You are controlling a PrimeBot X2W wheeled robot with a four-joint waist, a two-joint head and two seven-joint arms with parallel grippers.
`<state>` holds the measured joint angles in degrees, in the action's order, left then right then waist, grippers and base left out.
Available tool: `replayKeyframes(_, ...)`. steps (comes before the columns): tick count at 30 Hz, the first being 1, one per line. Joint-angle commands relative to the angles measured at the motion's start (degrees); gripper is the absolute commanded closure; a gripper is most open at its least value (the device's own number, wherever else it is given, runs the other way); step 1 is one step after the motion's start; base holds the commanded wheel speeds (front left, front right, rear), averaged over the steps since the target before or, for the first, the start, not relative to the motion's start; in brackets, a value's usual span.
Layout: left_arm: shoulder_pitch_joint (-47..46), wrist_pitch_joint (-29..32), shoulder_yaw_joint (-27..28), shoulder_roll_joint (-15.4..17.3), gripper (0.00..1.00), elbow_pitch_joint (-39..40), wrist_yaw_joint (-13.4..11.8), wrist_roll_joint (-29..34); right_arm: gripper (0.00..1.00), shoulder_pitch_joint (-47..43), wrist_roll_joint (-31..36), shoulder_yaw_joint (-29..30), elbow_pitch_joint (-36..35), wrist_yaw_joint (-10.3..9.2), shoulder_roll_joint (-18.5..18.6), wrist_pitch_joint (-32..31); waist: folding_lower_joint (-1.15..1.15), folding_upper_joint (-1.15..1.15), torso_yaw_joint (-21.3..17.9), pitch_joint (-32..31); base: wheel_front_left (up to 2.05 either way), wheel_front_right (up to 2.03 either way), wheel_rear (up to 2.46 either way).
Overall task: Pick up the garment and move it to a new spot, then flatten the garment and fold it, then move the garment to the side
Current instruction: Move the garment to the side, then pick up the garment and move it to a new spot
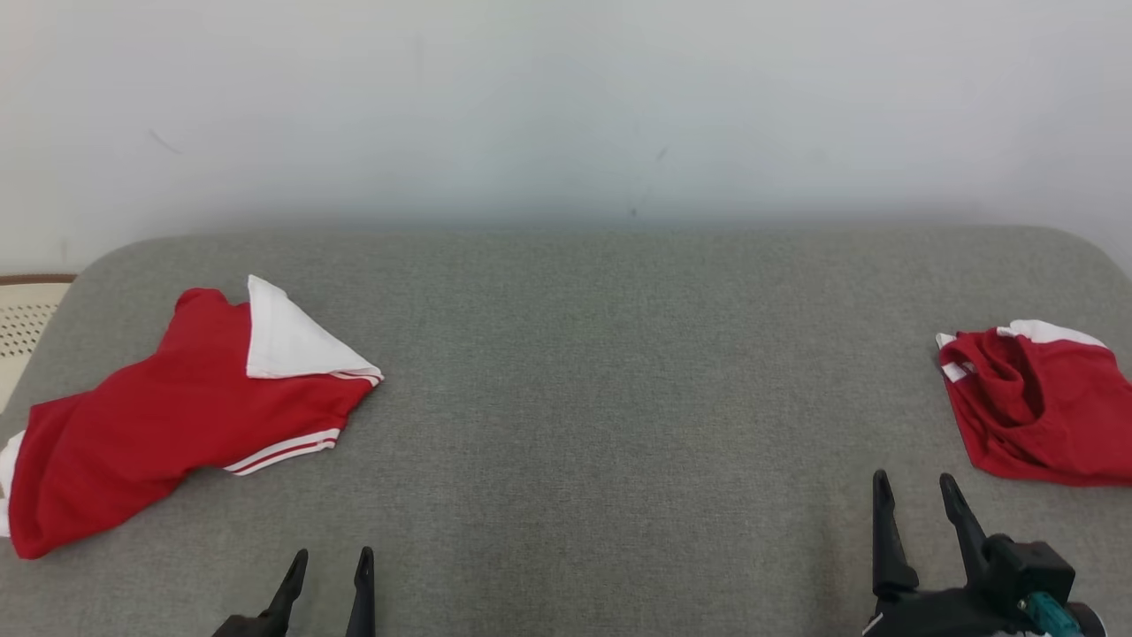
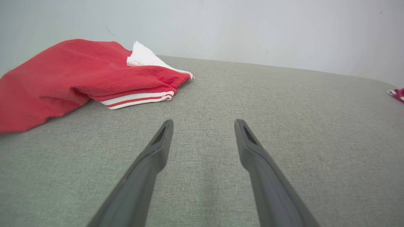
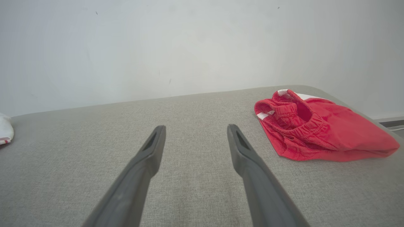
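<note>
Red shirt (image 1: 159,416) with white trim lies at 9 o'clock on the grey cloth-covered table (image 1: 575,398), loosely spread out. Its low end comes to the table's left edge. Red shorts (image 1: 1044,416) sit in a bunched heap at 3 o'clock, and the head view cuts off their far side. The two are well apart, with a wide bare stretch of table between them, from the near edge up to the pale wall (image 1: 566,106). The table's back corners are round.

The left gripper (image 1: 330,566) is at 7 o'clock, near the front edge, just below the shirt's striped hem. The right gripper (image 1: 915,487) is at 4 o'clock, near the shorts but not touching them. Both have their fingers spread apart and hold nothing.

The left wrist view shows the shirt (image 2: 63,78) at 10 o'clock from the left gripper (image 2: 204,126), humped up with a white flap on top. The right wrist view shows the shorts' (image 3: 315,132) stretchy waistband, and that they lie near the table's right edge, at 2 o'clock from the right gripper (image 3: 196,129). The head view shows a cream thing with little holes (image 1: 26,323) past the table's left corner.
</note>
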<state>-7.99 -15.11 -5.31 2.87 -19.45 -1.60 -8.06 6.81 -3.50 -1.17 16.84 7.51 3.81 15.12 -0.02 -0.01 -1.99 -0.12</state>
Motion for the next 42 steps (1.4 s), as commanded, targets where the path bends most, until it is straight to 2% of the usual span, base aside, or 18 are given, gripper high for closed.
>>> replayKeyframes(1,1.43,-0.06,0.57,0.06,0.00,0.03,0.07,0.48,0.00,-2.08,0.15,0.23,-0.90,-0.02,-0.44,0.03,0.02,0.01,1.44,-1.56,0.00,0.00,0.00)
replayKeyframes(17,3.30,-0.06,0.37,0.06,0.00,1.16,-0.48,1.03,0.00,-5.87,0.78,0.08,-2.46,-0.02,-0.93,0.03,0.02,0.01,3.03,-2.76,0.00,0.00,0.00)
replayKeyframes(22,2.36,-0.06,1.12,0.07,0.00,1.18,-0.88,-0.08,0.00,-5.55,0.38,-1.59,-3.12,-0.02,-0.92,0.03,0.02,0.01,4.82,-1.93,0.00,0.00,0.00)
replayKeyframes(27,1.74,-0.06,2.03,0.09,0.00,0.95,-0.84,0.12,0.00,-5.54,-0.19,-3.67,-3.39,-0.02,-0.89,0.02,0.02,0.01,9.04,-0.77,0.00,0.00,0.00)
replayKeyframes(38,1.19,-0.06,4.14,0.03,0.00,-0.36,0.40,-0.57,0.00,-2.96,-1.11,-6.40,-2.37,-0.02,-0.87,0.03,0.02,0.01,22.38,1.49,0.00,0.00,0.00)
replayKeyframes(42,0.67,-0.05,4.59,0.06,0.00,-0.53,1.04,-1.92,0.00,-2.34,-1.39,-7.77,-2.01,-0.02,-0.90,0.03,0.02,0.01,24.94,2.51,0.00,0.00,0.00)
